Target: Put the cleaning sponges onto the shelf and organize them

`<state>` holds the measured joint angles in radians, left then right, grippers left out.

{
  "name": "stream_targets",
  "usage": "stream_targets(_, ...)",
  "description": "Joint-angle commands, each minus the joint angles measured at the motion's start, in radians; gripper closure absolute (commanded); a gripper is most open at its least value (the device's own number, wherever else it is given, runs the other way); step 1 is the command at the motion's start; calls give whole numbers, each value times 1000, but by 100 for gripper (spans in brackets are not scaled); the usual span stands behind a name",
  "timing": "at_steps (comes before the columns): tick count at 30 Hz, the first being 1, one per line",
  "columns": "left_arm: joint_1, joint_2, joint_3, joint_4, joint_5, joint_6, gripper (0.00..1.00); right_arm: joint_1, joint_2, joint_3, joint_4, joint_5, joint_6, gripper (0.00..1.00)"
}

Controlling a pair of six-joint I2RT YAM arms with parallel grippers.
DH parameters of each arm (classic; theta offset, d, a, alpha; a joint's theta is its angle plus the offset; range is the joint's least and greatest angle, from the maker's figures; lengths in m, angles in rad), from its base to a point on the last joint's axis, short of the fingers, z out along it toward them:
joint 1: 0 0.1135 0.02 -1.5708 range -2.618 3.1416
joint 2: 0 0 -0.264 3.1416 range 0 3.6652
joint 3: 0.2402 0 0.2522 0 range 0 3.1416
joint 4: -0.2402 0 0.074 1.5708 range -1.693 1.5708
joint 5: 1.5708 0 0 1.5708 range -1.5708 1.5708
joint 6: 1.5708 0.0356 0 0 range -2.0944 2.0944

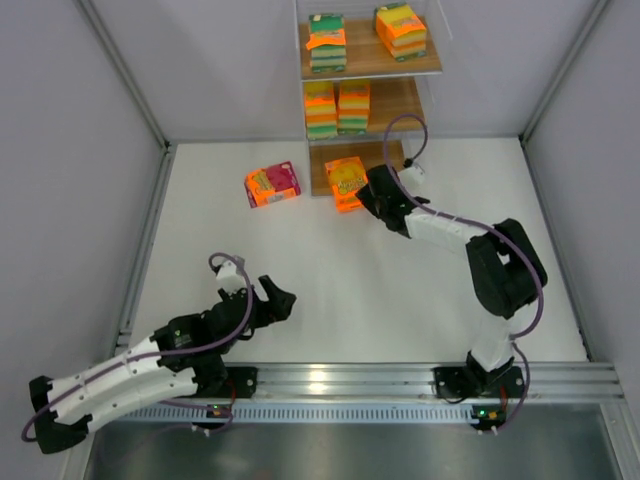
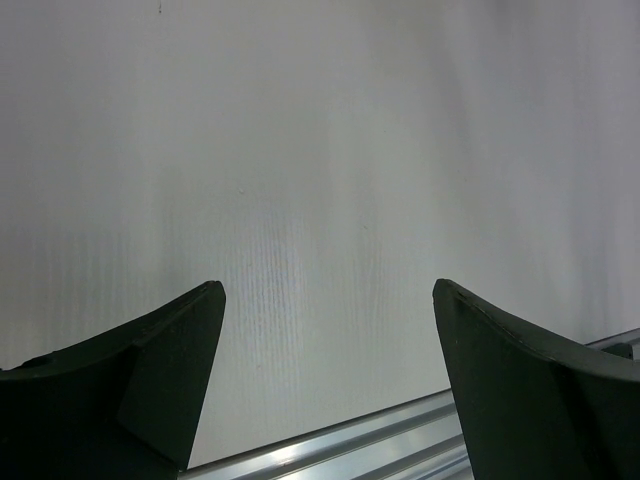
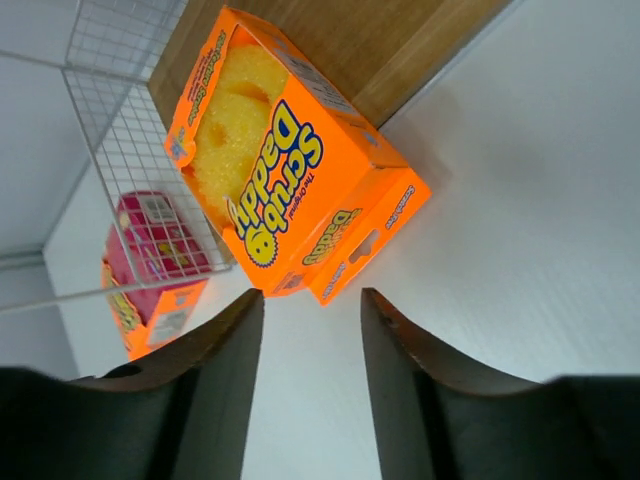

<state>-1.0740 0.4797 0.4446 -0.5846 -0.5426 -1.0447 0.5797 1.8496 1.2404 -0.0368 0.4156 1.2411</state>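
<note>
The left gripper [image 1: 278, 300] hangs over bare table [image 1: 350, 300] with its jaws wide apart and nothing between them. A pink-red pack [image 1: 272, 184] lies flat on the table straight ahead of it and well apart. The orange pack [image 3: 290, 160] lies next to the right. It rests partly on the bottom board [image 3: 400, 40] of the shelf [image 1: 362, 58], and its near end overhangs onto the table. The right gripper [image 3: 312, 295] sits just to the right of that near end. Its jaws are partly apart and hold nothing: only table surface shows between the fingers [image 3: 215, 370]. The pack lies directly ahead of the fingertips, close to them but not between them. Its long axis runs toward the board, skewed slightly to the left. The right arm is by far the nearer arm to this pack. The coming move probably depends on this near end: a forward push along the long axis would seat the pack fully on the board. The skew could make the pack turn instead of slide.
</note>
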Motion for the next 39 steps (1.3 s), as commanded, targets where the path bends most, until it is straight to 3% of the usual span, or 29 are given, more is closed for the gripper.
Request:
stream_targets(1,-1,-39,-23,6,-57,-8,8,-33,-87,-30,67,-37,-366,58)
stream_targets(5,-1,-43,-29,5,-53,-9,8,-89,-49,-50,216,-173,-598,66)
stream_targets(9,-1,-10,-15,6,-56,-28,8,-126,66,48,195,-278,-749,100)
stream_targets(14,-1,36,-17,5,-45,-61,8,-132,103,39,290,-226,-787,99)
stream_targets(21,-1,34,-24,5,-59,-61,8,-141,174,105,271,-192,-809,97)
stream_targets(32,-1,5,-40,5,-80,-54,7,-129,260,174,299,-224,-726,87)
stream_targets(39,-1,-24,-35,5,-82,-21,7,-57,296,185,347,-190,-611,86)
